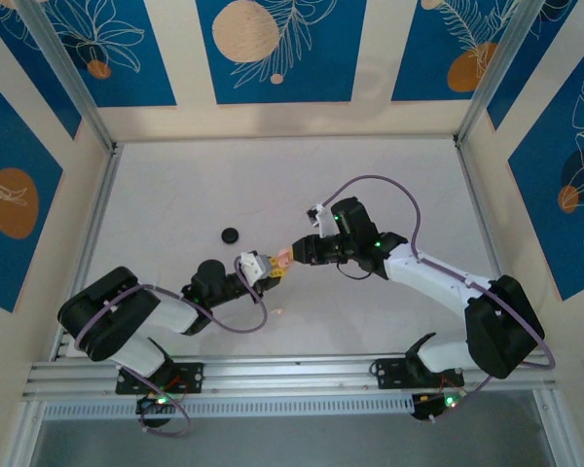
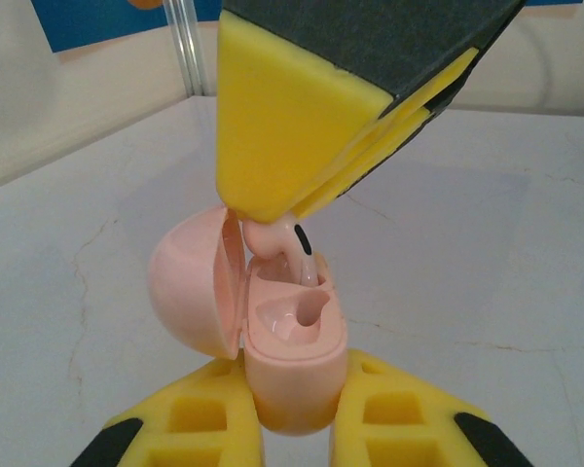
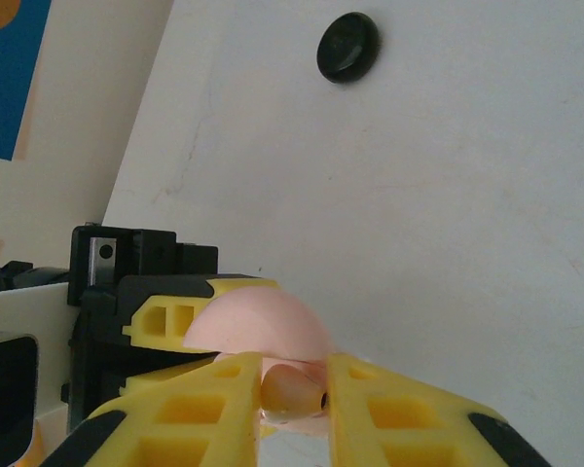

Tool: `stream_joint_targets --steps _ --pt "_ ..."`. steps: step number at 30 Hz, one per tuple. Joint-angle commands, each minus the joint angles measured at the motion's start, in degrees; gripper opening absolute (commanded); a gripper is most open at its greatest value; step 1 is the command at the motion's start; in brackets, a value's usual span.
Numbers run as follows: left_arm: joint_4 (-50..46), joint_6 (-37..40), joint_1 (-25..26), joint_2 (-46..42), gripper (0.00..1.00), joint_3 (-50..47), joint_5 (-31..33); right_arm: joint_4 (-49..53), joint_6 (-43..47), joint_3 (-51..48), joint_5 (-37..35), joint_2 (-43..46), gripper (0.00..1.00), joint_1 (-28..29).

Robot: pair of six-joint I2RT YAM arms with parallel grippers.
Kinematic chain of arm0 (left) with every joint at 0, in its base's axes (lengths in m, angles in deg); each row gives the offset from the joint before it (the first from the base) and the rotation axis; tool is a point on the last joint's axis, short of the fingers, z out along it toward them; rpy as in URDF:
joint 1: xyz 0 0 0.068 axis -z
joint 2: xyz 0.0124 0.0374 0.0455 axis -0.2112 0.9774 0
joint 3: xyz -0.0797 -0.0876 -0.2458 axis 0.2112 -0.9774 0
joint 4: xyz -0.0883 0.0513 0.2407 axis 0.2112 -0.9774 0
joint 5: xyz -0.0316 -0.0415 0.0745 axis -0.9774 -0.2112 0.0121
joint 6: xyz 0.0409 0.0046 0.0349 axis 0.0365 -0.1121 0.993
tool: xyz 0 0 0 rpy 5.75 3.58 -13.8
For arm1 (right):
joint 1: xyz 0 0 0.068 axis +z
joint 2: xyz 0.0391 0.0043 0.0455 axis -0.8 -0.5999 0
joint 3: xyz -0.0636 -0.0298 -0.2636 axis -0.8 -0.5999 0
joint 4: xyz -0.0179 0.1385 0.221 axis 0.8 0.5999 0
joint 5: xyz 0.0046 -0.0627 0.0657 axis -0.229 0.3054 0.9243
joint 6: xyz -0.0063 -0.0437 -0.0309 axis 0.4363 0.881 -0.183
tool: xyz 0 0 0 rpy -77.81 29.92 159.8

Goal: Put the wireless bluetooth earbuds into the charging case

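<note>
White counter [image 1: 370,185] beneath us: our left end effector [image 2: 292,413] clamps the open pink charging case [image 2: 294,365] near centre. Our right end effector [image 3: 294,401] pinches a pink earbud [image 2: 280,243] at the case's mouth. A black case [image 1: 231,234] lies apart, farther left.

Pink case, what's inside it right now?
A pink earbud sits partly in the case's far socket, held by the right gripper; the near socket is empty. The gripper's fingers cover the bud's top.

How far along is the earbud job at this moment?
Done: left gripper holds the open pale pink clamshell charging case. In hand: right gripper holds a pale pink stemmed earbud at its mouth, not seated. Remaining: seating it, filling the empty socket.
</note>
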Motion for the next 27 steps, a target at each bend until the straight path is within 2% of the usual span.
stream_joint_targets --steps 1,8,16,20,27 --pt "0.0 1.2 0.9 -1.9 0.1 0.1 -1.0 2.9 1.1 2.0 0.4 -1.0 0.19 -0.3" --pt "-2.1 1.7 0.9 -3.2 0.09 0.3 -0.4 7.8 1.4 2.8 -2.2 -1.0 0.16 0.3" --pt "-4.5 2.3 1.0 -5.2 0.09 0.5 -0.1 8.1 2.1 2.4 0.1 -1.4 0.16 0.9" --pt "-6.8 2.9 1.1 -6.8 0.1 0.6 0.6 12.1 -0.7 2.4 -3.6 -1.2 0.16 0.4" --pt "-10.8 5.0 1.3 -9.3 0.1 0.9 0.9 6.5 -2.1 1.0 2.4 -0.6 0.17 1.0"
